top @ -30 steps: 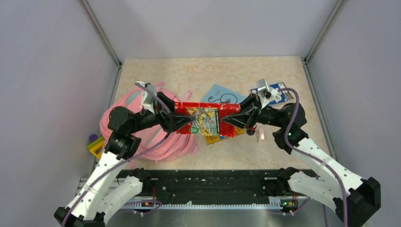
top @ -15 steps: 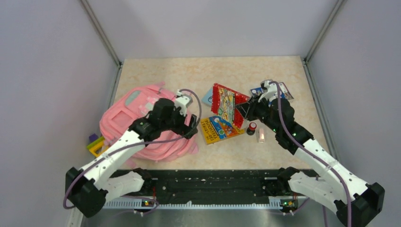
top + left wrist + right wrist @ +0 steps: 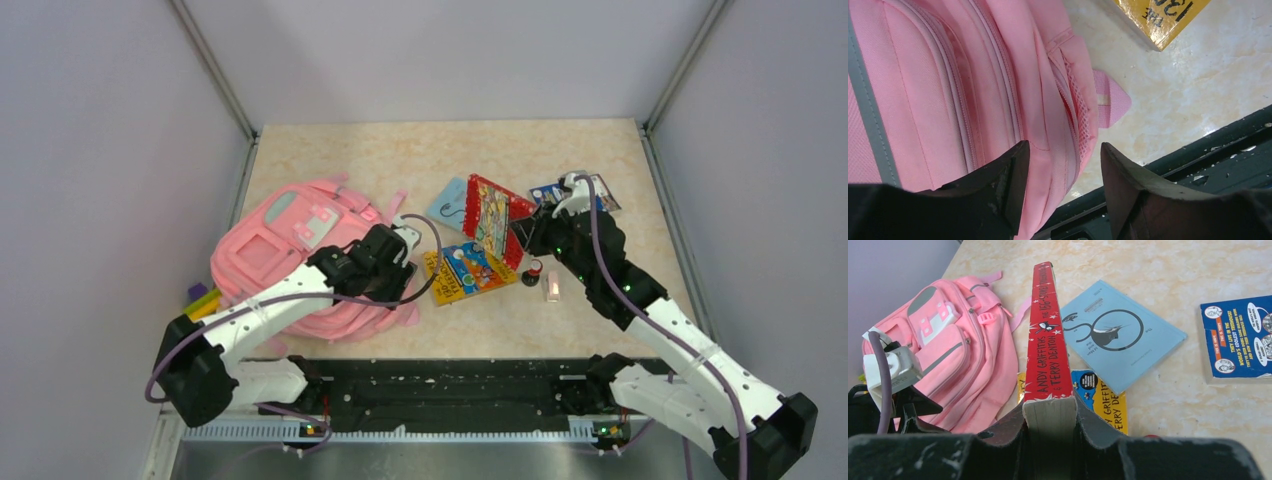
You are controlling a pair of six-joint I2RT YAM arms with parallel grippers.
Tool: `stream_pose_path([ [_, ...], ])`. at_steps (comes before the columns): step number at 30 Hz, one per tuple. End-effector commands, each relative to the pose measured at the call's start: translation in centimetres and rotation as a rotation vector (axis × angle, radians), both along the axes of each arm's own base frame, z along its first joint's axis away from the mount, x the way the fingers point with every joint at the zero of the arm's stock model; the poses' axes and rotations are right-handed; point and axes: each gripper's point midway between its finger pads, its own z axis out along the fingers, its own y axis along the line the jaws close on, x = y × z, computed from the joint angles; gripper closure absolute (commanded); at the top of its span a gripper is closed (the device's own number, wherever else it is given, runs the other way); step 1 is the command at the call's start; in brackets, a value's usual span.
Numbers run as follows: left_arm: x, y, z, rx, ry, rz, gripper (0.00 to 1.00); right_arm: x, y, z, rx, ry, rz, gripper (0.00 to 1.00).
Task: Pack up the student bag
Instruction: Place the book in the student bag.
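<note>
The pink student bag (image 3: 285,245) lies on the left of the table; it also shows in the left wrist view (image 3: 973,90) and the right wrist view (image 3: 953,355). My left gripper (image 3: 392,262) is open and empty over the bag's right edge, its jaws either side of a mesh side pocket (image 3: 1083,125). My right gripper (image 3: 520,233) is shut on a red book (image 3: 490,215), held on edge above the table with its spine up (image 3: 1045,340).
A yellow book (image 3: 465,272) lies under the held one, a light blue booklet (image 3: 1120,335) behind it, and a dark blue book (image 3: 1240,337) at the right. A small red-and-black item (image 3: 533,270) and a pale eraser (image 3: 552,290) lie nearby. Purple and yellow pieces (image 3: 203,300) sit left of the bag.
My left gripper moved from the red book down to the bag's right edge. My right gripper kept the book, turned it on edge and drew it right.
</note>
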Motion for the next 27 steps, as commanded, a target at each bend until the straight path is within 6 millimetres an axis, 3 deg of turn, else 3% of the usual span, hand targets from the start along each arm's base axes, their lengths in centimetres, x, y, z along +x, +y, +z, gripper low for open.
stream_pose_path([
  [1, 0.6, 0.7, 0.9, 0.06, -0.025, 0.07, 0.41, 0.2, -0.1, 3.4, 0.06, -0.108, -0.01, 1.0],
  [11, 0.6, 1.8, -0.1, 0.149, 0.007, 0.132, 0.57, -0.1, -0.3, 3.6, 0.07, -0.112, -0.007, 1.0],
  [18, 0.3, 0.9, -1.4, 0.15, 0.053, 0.121, 0.58, -0.5, -0.1, 3.7, 0.084, -0.107, 0.008, 1.0],
  [19, 0.4, 0.8, -1.6, 0.159, 0.055, 0.115, 0.62, -0.7, 0.0, 3.7, 0.089, -0.104, 0.017, 1.0],
  [21, 0.7, 0.7, -1.3, 0.177, 0.029, 0.109, 0.96, -1.0, 0.6, 3.6, 0.112, -0.094, 0.048, 1.0],
  [23, 1.4, 0.6, 0.0, 0.172, -0.019, 0.102, 1.0, -1.4, 1.4, 3.4, 0.145, -0.076, 0.084, 1.0],
  [27, 4.5, 1.4, 8.0, 0.112, -0.278, 0.168, 1.0, -2.8, 4.1, 2.7, 0.265, 0.003, 0.211, 1.0],
])
